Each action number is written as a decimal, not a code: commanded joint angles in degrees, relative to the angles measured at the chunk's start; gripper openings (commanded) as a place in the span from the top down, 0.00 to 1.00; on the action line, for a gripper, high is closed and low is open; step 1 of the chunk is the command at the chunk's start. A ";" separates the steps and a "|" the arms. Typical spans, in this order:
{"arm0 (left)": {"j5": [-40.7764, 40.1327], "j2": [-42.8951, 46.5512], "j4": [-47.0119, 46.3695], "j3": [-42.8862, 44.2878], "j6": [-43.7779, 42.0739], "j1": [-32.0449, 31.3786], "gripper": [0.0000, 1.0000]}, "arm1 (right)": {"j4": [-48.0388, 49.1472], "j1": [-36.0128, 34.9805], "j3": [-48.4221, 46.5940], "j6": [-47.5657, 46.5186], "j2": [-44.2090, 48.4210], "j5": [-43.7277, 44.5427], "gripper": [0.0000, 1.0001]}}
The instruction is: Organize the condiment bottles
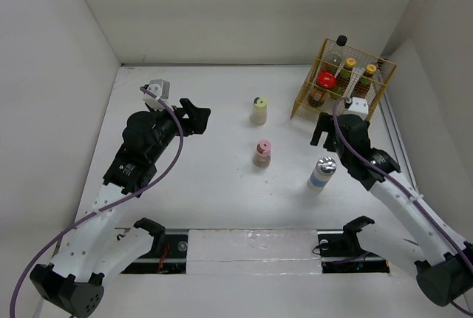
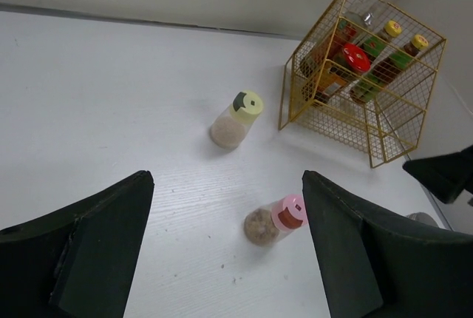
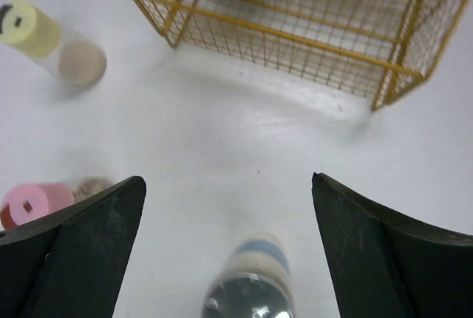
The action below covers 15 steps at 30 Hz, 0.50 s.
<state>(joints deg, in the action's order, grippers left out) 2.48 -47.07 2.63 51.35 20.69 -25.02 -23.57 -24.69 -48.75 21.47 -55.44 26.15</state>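
At the left, the left gripper (image 1: 194,117) hangs above the desk (image 1: 207,192) with its jaws spread wide and nothing between them. It points toward the middle, probably so that its wrist camera takes in the loose bottles. Near the centre stands the cream bottle (image 1: 259,110) with its pale yellow-green cap, and just nearer the arms is the pink-capped bottle (image 1: 262,153). Both are upright and apart from each other. Further right is the silver-lidded bottle (image 1: 322,173), white with a blue band, also upright on the desk. The right gripper (image 1: 322,130) is just beyond it, jaws wide and empty. In the right wrist view the bottle sits low between the two fingers, so it looks like the likely next pick. At the far right the yellow wire basket (image 1: 307,100) already holds the red-lidded jar (image 1: 326,80), two yellow-capped bottles (image 1: 349,64) and the tall black-capped bottle (image 1: 341,41), packed close together. Judging from this, three bottles are left to gather.
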 commanded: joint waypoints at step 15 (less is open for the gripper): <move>1.83 2.95 -1.75 1.29 1.81 0.05 0.20 | -27.15 -1.15 -5.74 5.24 -1.42 -8.56 0.00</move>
<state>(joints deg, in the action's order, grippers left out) 3.25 -45.21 2.63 51.35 22.00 -25.02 -50.00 -25.56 -51.64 27.70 -56.01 20.95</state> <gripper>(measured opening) 0.796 0.998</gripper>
